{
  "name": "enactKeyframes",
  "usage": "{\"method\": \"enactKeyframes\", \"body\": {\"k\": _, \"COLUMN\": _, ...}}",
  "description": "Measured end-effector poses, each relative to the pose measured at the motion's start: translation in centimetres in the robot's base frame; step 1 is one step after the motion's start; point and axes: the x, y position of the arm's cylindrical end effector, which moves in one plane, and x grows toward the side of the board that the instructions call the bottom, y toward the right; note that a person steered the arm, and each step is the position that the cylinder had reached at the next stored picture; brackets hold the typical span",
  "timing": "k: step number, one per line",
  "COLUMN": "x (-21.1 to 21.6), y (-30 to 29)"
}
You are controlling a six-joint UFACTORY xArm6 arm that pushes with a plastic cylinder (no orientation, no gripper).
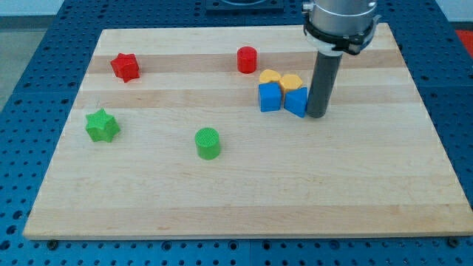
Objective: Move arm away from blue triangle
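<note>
The blue triangle (296, 102) stands on the wooden board (244, 192) right of centre, near the view's top. My tip (316, 115) is right against its right side, touching or almost touching. A blue cube (270, 97) sits just left of the triangle. A yellow heart (270, 76) and a yellow hexagon (290, 82) sit close behind the two blue blocks. The dark rod rises from the tip to the arm's grey head (341, 22) at the view's top.
A red cylinder (247, 59) stands left of the yellow blocks. A red star (126, 66) is at the upper left. A green star (102, 125) is at the left. A green cylinder (208, 142) is near the middle.
</note>
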Motion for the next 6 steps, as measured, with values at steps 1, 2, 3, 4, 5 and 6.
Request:
{"method": "enactKeyframes", "body": {"k": 1, "x": 0.1, "y": -0.6}}
{"method": "enactKeyframes", "body": {"k": 2, "x": 1.5, "y": -0.1}}
{"method": "enactKeyframes", "body": {"k": 3, "x": 7.7, "y": 0.5}}
{"method": "enactKeyframes", "body": {"k": 4, "x": 11.4, "y": -3.0}}
{"method": "enactKeyframes", "body": {"k": 5, "x": 12.0, "y": -8.6}}
{"method": "enactKeyframes", "body": {"k": 6, "x": 12.0, "y": -14.4}}
